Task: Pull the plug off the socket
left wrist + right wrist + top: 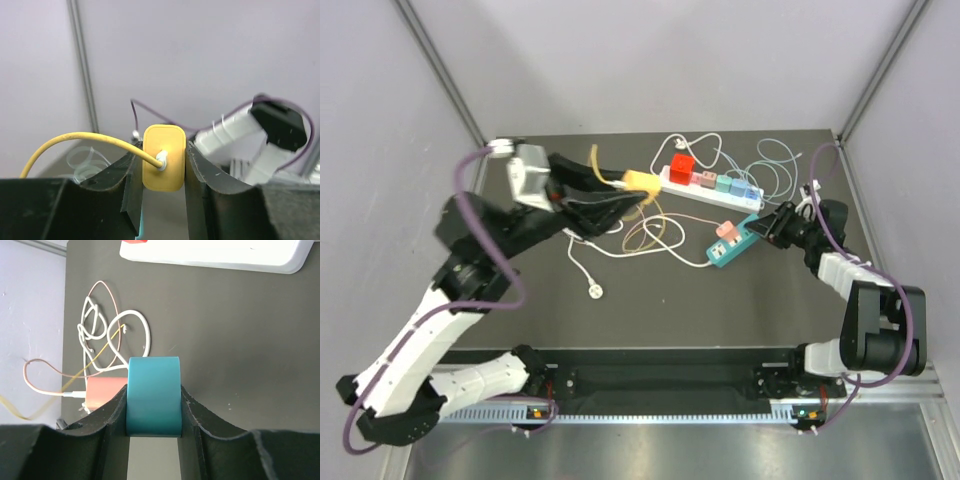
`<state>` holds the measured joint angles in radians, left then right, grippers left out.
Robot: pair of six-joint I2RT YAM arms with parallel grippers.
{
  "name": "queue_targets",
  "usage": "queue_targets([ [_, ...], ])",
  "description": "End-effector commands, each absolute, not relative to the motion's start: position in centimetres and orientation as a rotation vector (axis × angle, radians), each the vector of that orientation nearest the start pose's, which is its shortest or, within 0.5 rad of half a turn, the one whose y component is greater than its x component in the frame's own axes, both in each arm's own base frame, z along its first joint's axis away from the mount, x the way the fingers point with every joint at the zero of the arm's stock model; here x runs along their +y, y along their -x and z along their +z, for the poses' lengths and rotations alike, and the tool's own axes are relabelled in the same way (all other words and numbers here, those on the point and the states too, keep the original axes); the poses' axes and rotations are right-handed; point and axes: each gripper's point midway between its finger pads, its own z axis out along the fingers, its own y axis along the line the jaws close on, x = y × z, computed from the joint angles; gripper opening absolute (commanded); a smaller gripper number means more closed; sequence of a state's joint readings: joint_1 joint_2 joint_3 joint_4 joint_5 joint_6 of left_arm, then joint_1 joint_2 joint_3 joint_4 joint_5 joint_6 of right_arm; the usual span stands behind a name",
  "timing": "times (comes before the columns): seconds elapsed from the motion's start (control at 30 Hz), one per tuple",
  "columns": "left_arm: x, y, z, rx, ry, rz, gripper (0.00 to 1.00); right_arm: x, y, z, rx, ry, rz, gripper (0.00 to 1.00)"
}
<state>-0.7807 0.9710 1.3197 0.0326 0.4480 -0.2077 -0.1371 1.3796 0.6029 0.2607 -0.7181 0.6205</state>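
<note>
My left gripper (632, 190) is shut on a yellow plug (641, 182) with a yellow cable, held high above the table. In the left wrist view the yellow plug (164, 157) sits squeezed between both fingers (129, 190), its cable curving off left. It does not touch the white power strip. My right gripper (760, 226) is shut on the end of a teal socket block (732, 244) that carries a pink plug (725, 229). In the right wrist view the teal block (153, 395) fills the jaws, with the pink plug (104, 392) on its left.
Red, pink, teal and blue plugs (682, 166) sit along the white strip. Loose white, pink and yellow cables (650, 235) lie tangled mid-table, with a white plug end (595, 291) toward the front. More white cable (775, 160) coils at the back right.
</note>
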Motion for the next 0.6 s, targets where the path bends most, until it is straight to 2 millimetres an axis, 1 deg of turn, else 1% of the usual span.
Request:
queue_targets([
  [0.0, -24.4, -15.2, 56.1, 1.002, -0.685, -1.004, 0.00, 7.6, -36.1, 13.4, 2.018, -0.308, 0.990, 0.00],
  [0.07, -22.9, -14.5, 58.0, 0.953, -0.656, -0.969, 0.00, 7.4, -36.2, 13.4, 2.016, -0.313, 0.983, 0.00],
  [0.1, -21.9, -13.9, 59.4, 0.920, -0.635, -0.955, 0.00, 7.4, -36.2, 13.4, 2.017, -0.315, 0.984, 0.00],
  [0.13, -20.9, -13.8, 60.4, 0.902, -0.596, -0.931, 0.00, 7.4, -36.2, 13.3, 2.017, -0.318, 0.982, 0.00],
  [0.17, -20.3, -13.5, 61.1, 0.883, -0.583, -0.917, 0.00, 7.3, -36.2, 13.2, 2.020, -0.320, 0.980, 0.00],
  [0.2, -19.3, -12.9, 62.5, 0.847, -0.558, -0.908, 0.00, 7.3, -36.2, 13.2, 2.020, -0.320, 0.978, 0.00],
  [0.27, -18.2, -12.3, 64.1, 0.807, -0.527, -0.895, 0.00, 7.3, -36.2, 13.1, 2.024, -0.320, 0.975, 0.00],
  [0.3, -17.3, -11.6, 65.5, 0.770, -0.510, -0.890, 0.00, 7.2, -36.2, 13.1, 2.023, -0.321, 0.972, 0.00],
  [0.37, -16.5, -11.7, 66.5, 0.758, -0.492, -0.850, 0.00, 7.1, -36.3, 13.0, 2.025, -0.324, 0.969, 0.00],
  [0.4, -15.3, -11.0, 68.0, 0.728, -0.467, -0.828, 0.00, 7.0, -36.3, 13.0, 2.023, -0.326, 0.966, 0.00],
  [0.43, -15.0, -11.4, 68.3, 0.739, -0.451, -0.804, 0.00, 7.0, -36.3, 13.0, 2.023, -0.326, 0.966, 0.00],
  [0.47, -14.2, -12.2, 68.4, 0.758, -0.431, -0.727, 0.00, 7.0, -36.3, 13.1, 2.022, -0.325, 0.967, 0.00],
  [0.5, -12.9, -12.5, 69.2, 0.755, -0.395, -0.662, 0.00, 6.9, -36.3, 13.1, 2.019, -0.332, 0.972, 0.00],
  [0.53, -12.7, -12.5, 69.4, 0.758, -0.395, -0.659, 0.00, 6.9, -36.3, 13.1, 2.018, -0.330, 0.975, 0.00],
  [0.57, -11.8, -13.2, 69.3, 0.783, -0.361, -0.603, 0.00, 6.9, -36.3, 13.2, 2.014, -0.331, 0.979, 0.00],
])
